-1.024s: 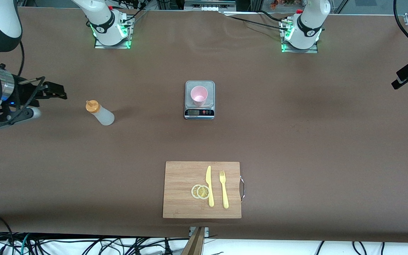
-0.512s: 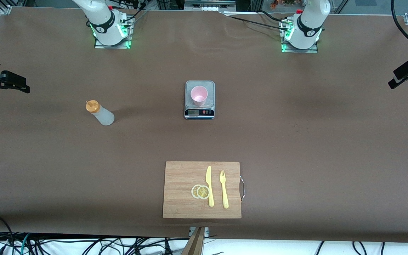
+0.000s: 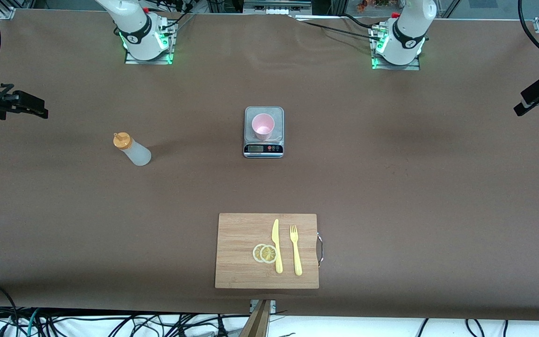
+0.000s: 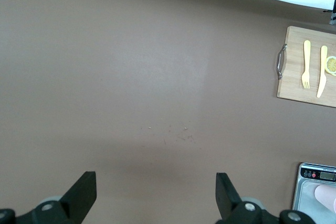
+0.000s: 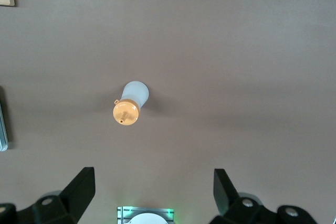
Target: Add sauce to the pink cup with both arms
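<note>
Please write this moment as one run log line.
stage: before grasp | sauce bottle: standing, untouched | pink cup: on scale | left gripper: open, empty | right gripper: open, off to the side of bottle

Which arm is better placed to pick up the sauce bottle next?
Right. Its open claw hangs over the sauce bottle's end of the table; the left claw, also open, is at the other end.

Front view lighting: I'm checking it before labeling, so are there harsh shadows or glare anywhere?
Front view: light is soft and even, the bottle casts only a faint shadow on the table, and green lights glow at both arm bases. Left wrist view: a blown-out white strip past the table's edge. Right wrist view: even, no glare.
</note>
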